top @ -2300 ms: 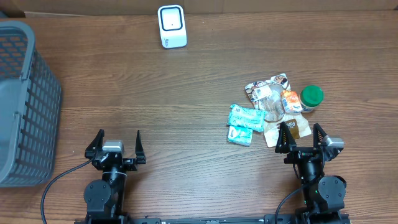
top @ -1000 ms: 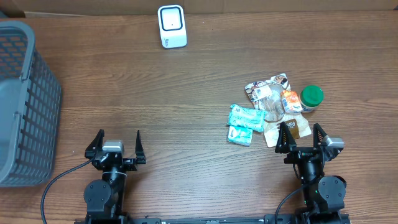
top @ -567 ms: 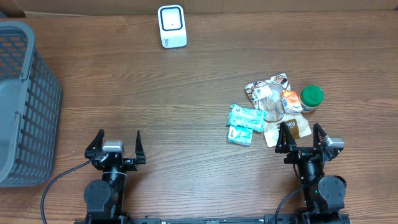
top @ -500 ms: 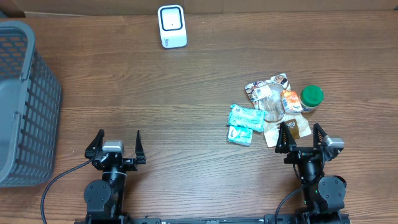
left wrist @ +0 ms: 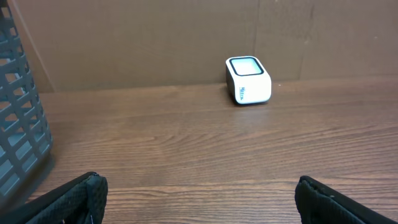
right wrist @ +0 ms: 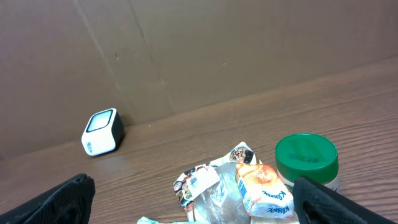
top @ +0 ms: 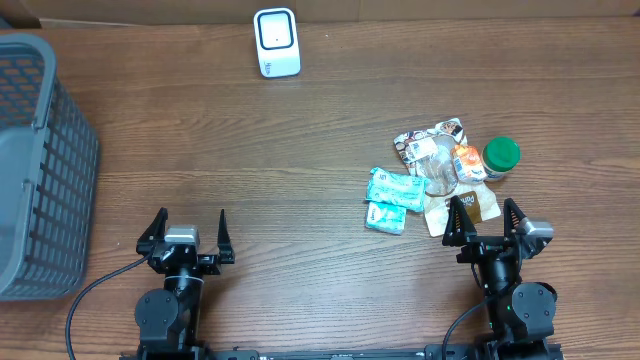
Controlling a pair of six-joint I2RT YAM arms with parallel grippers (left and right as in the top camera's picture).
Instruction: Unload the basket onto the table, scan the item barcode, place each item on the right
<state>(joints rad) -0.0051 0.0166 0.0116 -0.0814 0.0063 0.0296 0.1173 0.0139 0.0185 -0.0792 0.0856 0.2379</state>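
A heap of grocery items lies right of centre: two teal packets (top: 392,190), a printed pouch (top: 425,142) (right wrist: 205,177), an orange packet (top: 467,160) (right wrist: 264,190), a green-lidded jar (top: 501,156) (right wrist: 306,158) and a brown packet (top: 478,205). The white barcode scanner (top: 276,42) (left wrist: 248,79) (right wrist: 102,132) stands at the far edge. My right gripper (top: 485,222) (right wrist: 196,205) sits open just in front of the heap, holding nothing. At the front left my left gripper (top: 186,232) (left wrist: 202,199) is open over bare wood.
A grey mesh basket (top: 35,165) (left wrist: 15,124) fills the left edge of the table. A brown cardboard wall (left wrist: 155,37) backs the table behind the scanner.
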